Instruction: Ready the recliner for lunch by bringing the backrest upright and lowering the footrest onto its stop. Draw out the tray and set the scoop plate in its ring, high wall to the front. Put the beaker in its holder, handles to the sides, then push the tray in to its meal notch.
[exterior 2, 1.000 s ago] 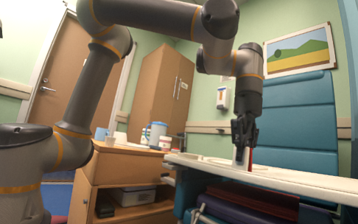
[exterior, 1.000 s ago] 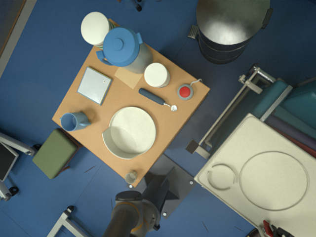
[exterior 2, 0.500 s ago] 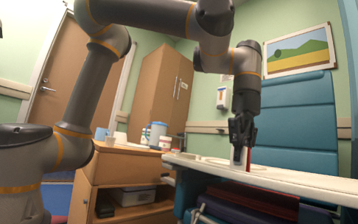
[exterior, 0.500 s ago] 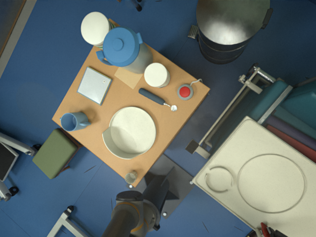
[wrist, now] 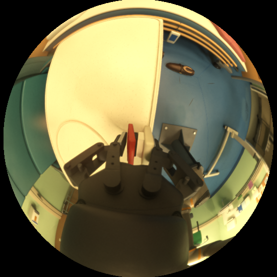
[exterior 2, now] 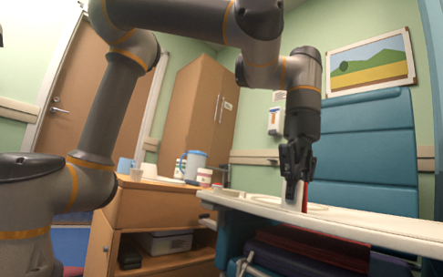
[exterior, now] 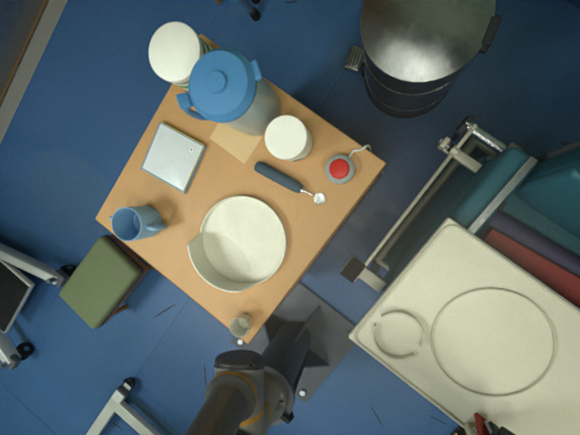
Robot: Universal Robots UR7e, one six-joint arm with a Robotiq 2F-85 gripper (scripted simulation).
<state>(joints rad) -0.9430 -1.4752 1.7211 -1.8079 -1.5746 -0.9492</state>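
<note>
My gripper (exterior 2: 295, 193) (wrist: 134, 144) stands at the front edge of the cream tray (exterior: 487, 328) (exterior 2: 319, 218) (wrist: 103, 77), by the open floor. The tray carries a large ring (exterior: 493, 341) and a smaller open holder ring (exterior: 398, 332). A white upright tray handle (exterior 2: 291, 198) (wrist: 143, 144) with a red tab (exterior 2: 304, 197) (wrist: 131, 143) rises at the tray's edge. The scoop plate (exterior: 238, 243) and the blue beaker (exterior: 136, 223) sit on the wooden side table (exterior: 239, 187). The recliner's teal backrest (exterior 2: 364, 150) stands behind the tray. My gripper is closed on the tray handle.
A metal bin (exterior: 421, 51) stands beyond the table. On the table are a blue-lidded jug (exterior: 229, 91), a white tub (exterior: 287, 137), a red call button (exterior: 339, 168), a spoon (exterior: 288, 181) and a square pad (exterior: 173, 157). A green stool (exterior: 98, 281) sits beside it.
</note>
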